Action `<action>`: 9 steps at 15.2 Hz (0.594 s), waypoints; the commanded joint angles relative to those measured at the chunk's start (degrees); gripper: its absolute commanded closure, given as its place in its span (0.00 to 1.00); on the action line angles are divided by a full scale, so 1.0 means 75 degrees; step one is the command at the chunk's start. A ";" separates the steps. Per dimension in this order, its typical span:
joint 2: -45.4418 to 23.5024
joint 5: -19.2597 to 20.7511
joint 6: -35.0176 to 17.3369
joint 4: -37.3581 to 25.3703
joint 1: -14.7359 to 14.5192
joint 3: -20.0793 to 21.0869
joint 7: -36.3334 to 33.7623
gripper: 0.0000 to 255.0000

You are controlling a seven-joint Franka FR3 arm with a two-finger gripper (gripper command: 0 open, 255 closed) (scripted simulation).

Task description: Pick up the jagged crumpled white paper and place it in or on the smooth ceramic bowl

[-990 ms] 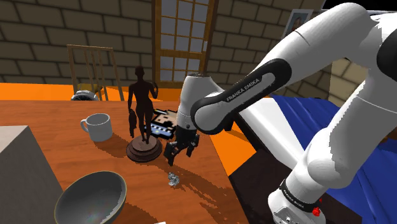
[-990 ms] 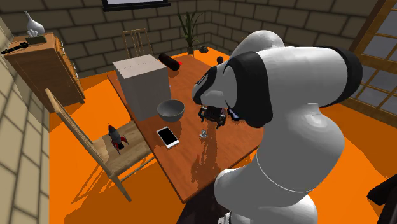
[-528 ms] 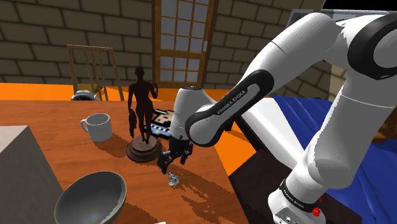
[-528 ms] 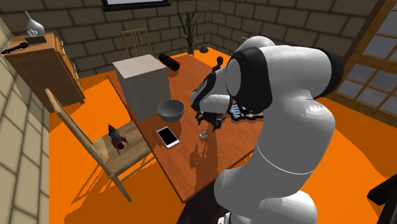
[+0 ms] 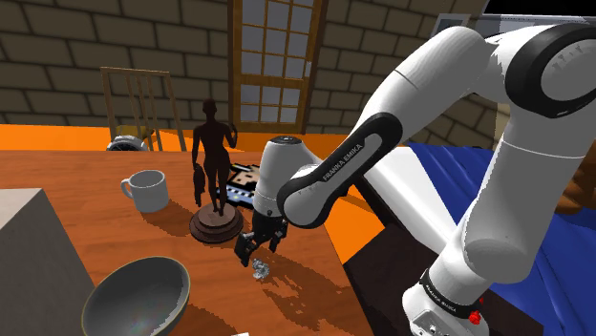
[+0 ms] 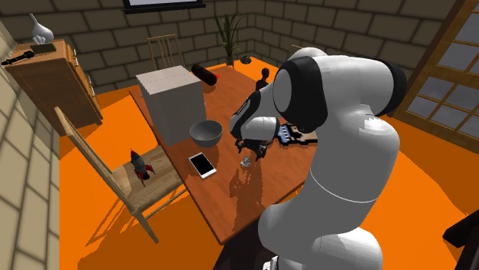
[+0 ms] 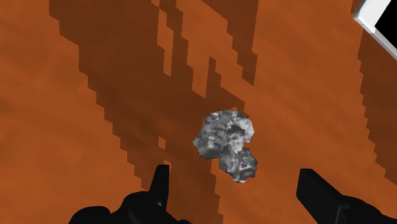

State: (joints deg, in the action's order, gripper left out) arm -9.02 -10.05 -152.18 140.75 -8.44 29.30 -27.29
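Two black fingers (image 7: 159, 186) of the gripper (image 7: 235, 179) are spread apart above the crumpled paper (image 7: 224, 139), which lies on the wooden table (image 7: 76, 95), near the grey bowl (image 5: 134, 296). A straight descent is advised until it is straddled, then gentle closing.

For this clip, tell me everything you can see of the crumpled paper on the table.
The crumpled paper is a small jagged ball, mottled grey and white, in two lumpy lobes, one bigger. It lies on the reddish-brown tabletop, in shadow, apart from other things. The open end effector hangs just above; its fingers stand either side of the paper without touching. Only the tabletop touches it.
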 commanded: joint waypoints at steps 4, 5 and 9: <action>-0.0001 0.0001 -0.0001 0.0000 0.0000 0.0000 -0.0001 1.00; -0.0001 0.0001 -0.0001 0.0000 0.0000 0.0000 -0.0001 1.00; -0.0007 0.0001 -0.0016 0.0010 0.0001 -0.0001 0.0004 1.00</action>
State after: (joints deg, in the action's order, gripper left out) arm -8.99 -10.06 -152.32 140.72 -8.42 29.29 -27.25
